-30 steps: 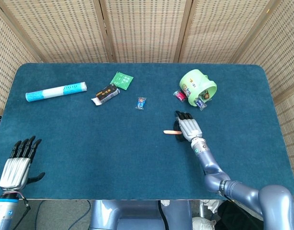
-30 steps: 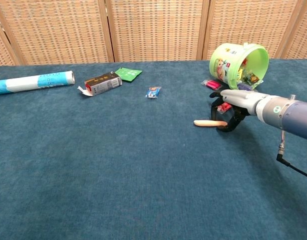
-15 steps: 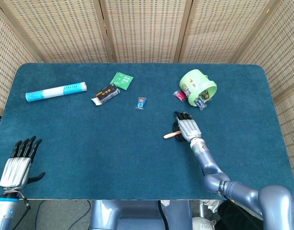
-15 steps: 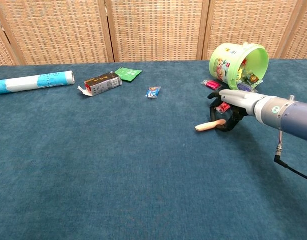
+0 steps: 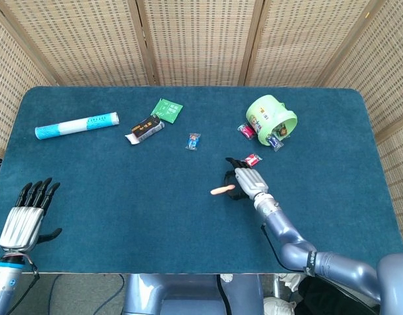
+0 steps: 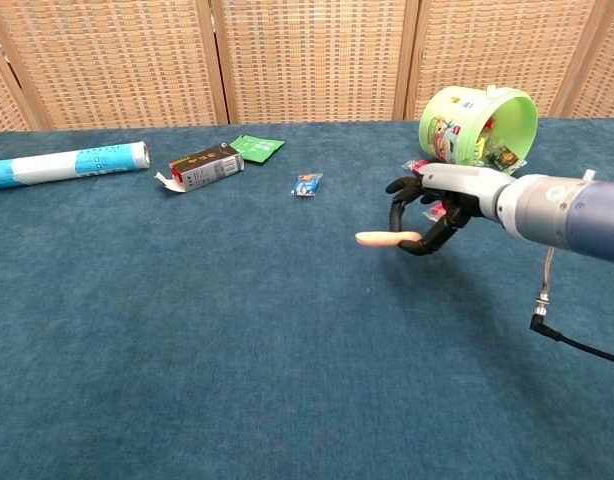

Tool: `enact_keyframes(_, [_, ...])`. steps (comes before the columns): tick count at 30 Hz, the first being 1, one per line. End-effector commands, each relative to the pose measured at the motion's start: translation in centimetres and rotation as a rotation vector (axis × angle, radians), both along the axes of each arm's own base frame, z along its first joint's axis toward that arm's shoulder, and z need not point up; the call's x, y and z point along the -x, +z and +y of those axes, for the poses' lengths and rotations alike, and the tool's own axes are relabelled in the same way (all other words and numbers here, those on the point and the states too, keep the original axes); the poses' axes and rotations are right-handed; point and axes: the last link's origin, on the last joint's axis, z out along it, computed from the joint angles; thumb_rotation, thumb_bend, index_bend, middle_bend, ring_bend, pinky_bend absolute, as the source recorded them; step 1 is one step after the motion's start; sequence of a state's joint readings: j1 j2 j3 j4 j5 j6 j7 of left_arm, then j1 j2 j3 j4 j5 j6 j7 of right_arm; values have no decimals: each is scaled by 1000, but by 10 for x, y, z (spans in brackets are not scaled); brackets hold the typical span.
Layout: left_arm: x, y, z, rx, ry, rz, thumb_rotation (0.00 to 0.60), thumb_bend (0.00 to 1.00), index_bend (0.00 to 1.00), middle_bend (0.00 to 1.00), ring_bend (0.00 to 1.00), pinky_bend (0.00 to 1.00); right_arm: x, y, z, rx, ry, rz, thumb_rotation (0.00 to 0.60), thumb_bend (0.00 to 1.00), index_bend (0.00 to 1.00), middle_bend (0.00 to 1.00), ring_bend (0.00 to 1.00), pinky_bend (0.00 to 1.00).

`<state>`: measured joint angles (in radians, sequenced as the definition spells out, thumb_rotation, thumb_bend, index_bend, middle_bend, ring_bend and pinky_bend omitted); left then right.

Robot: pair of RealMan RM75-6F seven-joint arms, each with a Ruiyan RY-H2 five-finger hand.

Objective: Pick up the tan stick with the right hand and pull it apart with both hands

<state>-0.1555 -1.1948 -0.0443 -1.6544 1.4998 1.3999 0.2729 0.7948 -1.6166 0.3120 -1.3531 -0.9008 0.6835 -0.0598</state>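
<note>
The tan stick point(image 5: 220, 191) point(image 6: 382, 238) hangs above the blue table, pointing left. My right hand point(image 5: 243, 181) point(image 6: 433, 207) holds its right end between thumb and curled fingers, near the table's middle right. My left hand point(image 5: 25, 217) is raised above the table at the near left corner with fingers straight and apart, holding nothing. The chest view does not show the left hand.
A tipped green bucket point(image 5: 272, 117) point(image 6: 477, 124) with small packets spilling out lies behind the right hand. A small blue candy point(image 5: 193, 140), a dark box point(image 5: 144, 128), a green packet point(image 5: 167, 109) and a white-blue roll point(image 5: 77, 125) lie across the far table.
The right hand has closed on the stick, lifted it off the cloth and carried it leftward and nearer. The left hand has risen slightly.
</note>
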Motion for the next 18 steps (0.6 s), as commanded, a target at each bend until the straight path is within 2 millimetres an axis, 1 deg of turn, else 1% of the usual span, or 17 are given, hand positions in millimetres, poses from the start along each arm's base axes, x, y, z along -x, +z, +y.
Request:
enact_keyframes(1, [-18,15,24,-18,-107,39,600,0,0,0,0,0,-44,7,1,-84,-20,-114,600,562,621,123,0,0])
enact_keyframes(2, [-25,18,30,-17,-131,40,600,0,0,0,0,0,-54,6,2,-105,-30,-129,600,561,621,123,0,0])
enact_keyframes(4, [-34,22,38,-15,-169,39,600,0,0,0,0,0,-68,3,5,-131,-45,-148,600,560,622,123,0,0])
enact_keyframes(8, [-50,23,51,1,-241,47,600,0,0,0,0,0,-89,-4,7,-153,-67,-169,600,560,625,128,0,0])
enact_keyframes(10, [-61,21,61,18,-298,50,600,0,0,0,0,0,-103,-9,7,-157,-81,-185,600,560,628,131,0,0])
enact_keyframes(14, [-74,14,73,50,-371,48,600,0,1,0,0,0,-120,-16,6,-162,-99,-205,600,560,629,131,0,0])
enact_keyframes(16, [-83,8,80,65,-421,46,600,0,19,0,0,0,-132,-20,7,-168,-104,-222,600,560,632,131,0,0])
enact_keyframes(17, [-86,6,83,71,-437,42,600,0,43,0,0,0,-136,-22,7,-168,-106,-225,600,560,634,131,0,0])
enact_keyframes(18, [-92,0,87,83,-472,32,600,0,71,0,0,0,-143,-23,7,-167,-107,-231,600,560,635,131,0,0])
